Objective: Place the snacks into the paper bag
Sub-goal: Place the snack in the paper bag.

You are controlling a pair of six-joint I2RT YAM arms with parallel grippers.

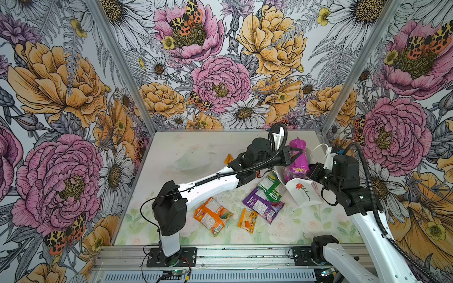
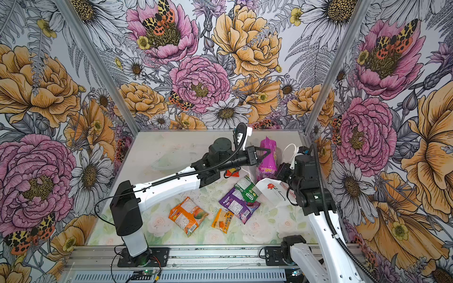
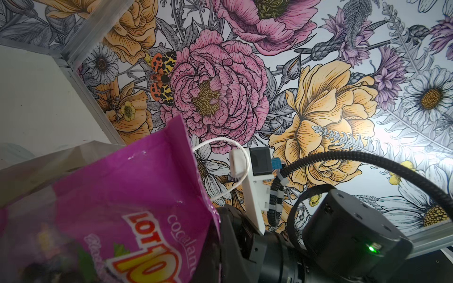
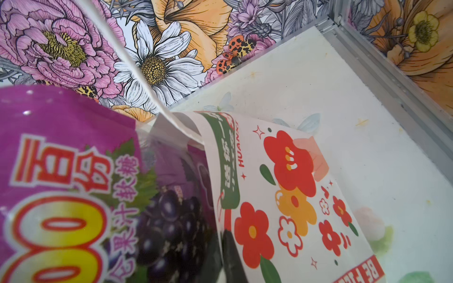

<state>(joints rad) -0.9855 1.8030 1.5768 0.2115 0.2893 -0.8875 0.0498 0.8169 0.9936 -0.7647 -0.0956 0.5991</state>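
Our left hand (image 1: 295, 152) grips the magenta pouch (image 1: 298, 163), whose lower end seems to be inside the tilted paper bag (image 1: 304, 193). The right hand (image 1: 311, 171) is closed and seems to pinch the bag's rim. We judge most of the work remains: on the counter (image 1: 171, 147) lie the green-white packet (image 1: 270, 186), the purple pouch (image 1: 263, 205), the large orange packet (image 1: 213, 215) and the small orange packet (image 1: 248, 220).

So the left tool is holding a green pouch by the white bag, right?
Not green. The pouch held in the left tool is magenta, as a top view shows. It is indeed by the white bag.
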